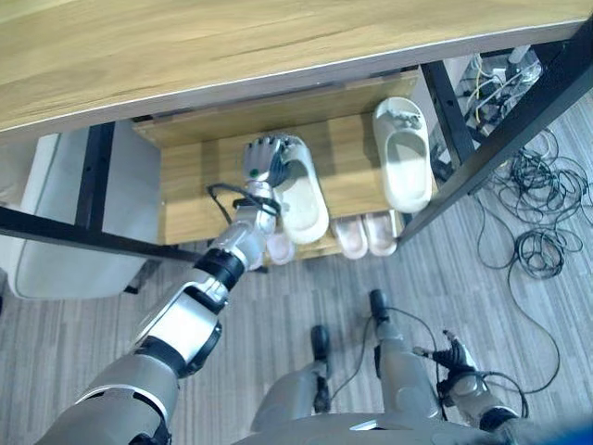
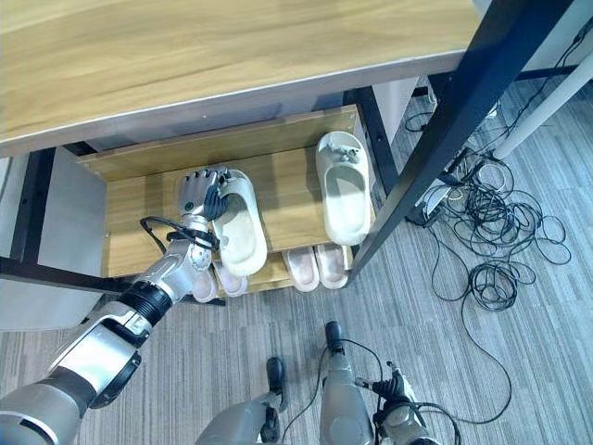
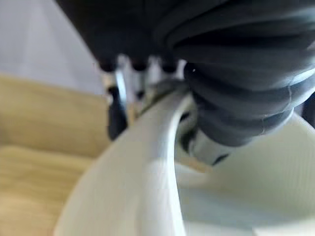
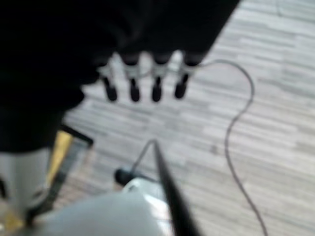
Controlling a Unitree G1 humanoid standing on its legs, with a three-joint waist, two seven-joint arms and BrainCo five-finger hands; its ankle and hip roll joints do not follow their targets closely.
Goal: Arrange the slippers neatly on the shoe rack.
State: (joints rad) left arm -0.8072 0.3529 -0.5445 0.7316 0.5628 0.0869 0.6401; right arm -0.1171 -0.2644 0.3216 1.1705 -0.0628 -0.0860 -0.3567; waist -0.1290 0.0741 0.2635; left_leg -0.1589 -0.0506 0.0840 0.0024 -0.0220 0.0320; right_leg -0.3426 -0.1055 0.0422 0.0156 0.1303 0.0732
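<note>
A cream slipper (image 1: 304, 199) lies on the top shelf of the wooden shoe rack (image 1: 190, 181), heel towards me and overhanging the shelf's front edge. My left hand (image 1: 263, 163) is shut on its left side near the toe strap; in the left wrist view the fingers (image 3: 117, 114) reach over the slipper's rim (image 3: 142, 172). The second cream slipper (image 1: 403, 153) lies apart on the right of the same shelf, toe to the back. My right hand (image 1: 460, 363) hangs low by my side, and its fingers (image 4: 143, 87) are straight above the floor.
Pink slippers (image 1: 365, 234) sit on the lower shelf, with another (image 1: 279, 247) under the held slipper. A wooden tabletop (image 1: 232, 46) overhangs the rack from behind. A black frame leg (image 1: 500, 139) stands to the right, with tangled cables (image 1: 537, 213) beyond. A grey box (image 1: 56, 222) is on the left.
</note>
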